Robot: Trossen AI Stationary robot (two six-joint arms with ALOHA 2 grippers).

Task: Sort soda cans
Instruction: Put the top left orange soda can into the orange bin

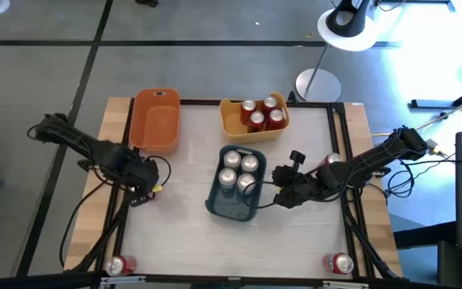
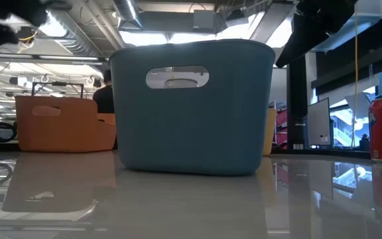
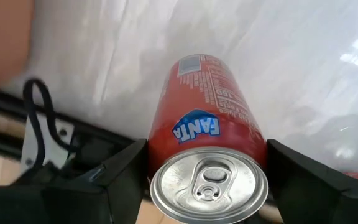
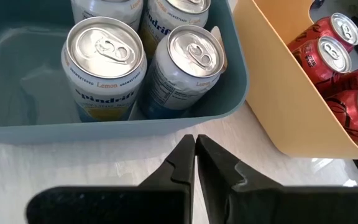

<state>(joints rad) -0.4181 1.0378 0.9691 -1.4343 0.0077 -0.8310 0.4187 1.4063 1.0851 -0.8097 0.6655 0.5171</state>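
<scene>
My left gripper (image 3: pixel 207 171) is shut on a red Fanta can (image 3: pixel 207 118) near the table's left edge, below the orange bin (image 1: pixel 156 120); the high view hides the can under the gripper (image 1: pixel 145 181). My right gripper (image 4: pixel 196 148) is shut and holds nothing, its tips just outside the blue-grey bin's (image 4: pixel 166 127) wall. That bin (image 1: pixel 235 205) holds several silver cans (image 1: pixel 239 170). The yellow bin (image 1: pixel 233 122) holds several red cans (image 1: pixel 261 112). Single red cans stand at the near left (image 1: pixel 120 265), the near right (image 1: pixel 340 262) and beside the right arm (image 1: pixel 332 161). My left gripper pinches the Fanta can's body just below its silver top (image 3: pixel 209 183), one finger (image 3: pixel 124 171) on each side. The can's top faces the wrist, so the can lies along the fingers and points away from them. It is lifted clear of the table.
The three bins stand in the table's far and middle part; the orange bin shows nothing inside. Bare tabletop (image 1: pixel 175 233) lies toward the near edge between the two corner cans. A lamp stand (image 1: pixel 318 84) is beyond the far edge. A person shows behind the bins (image 2: pixel 103 99).
</scene>
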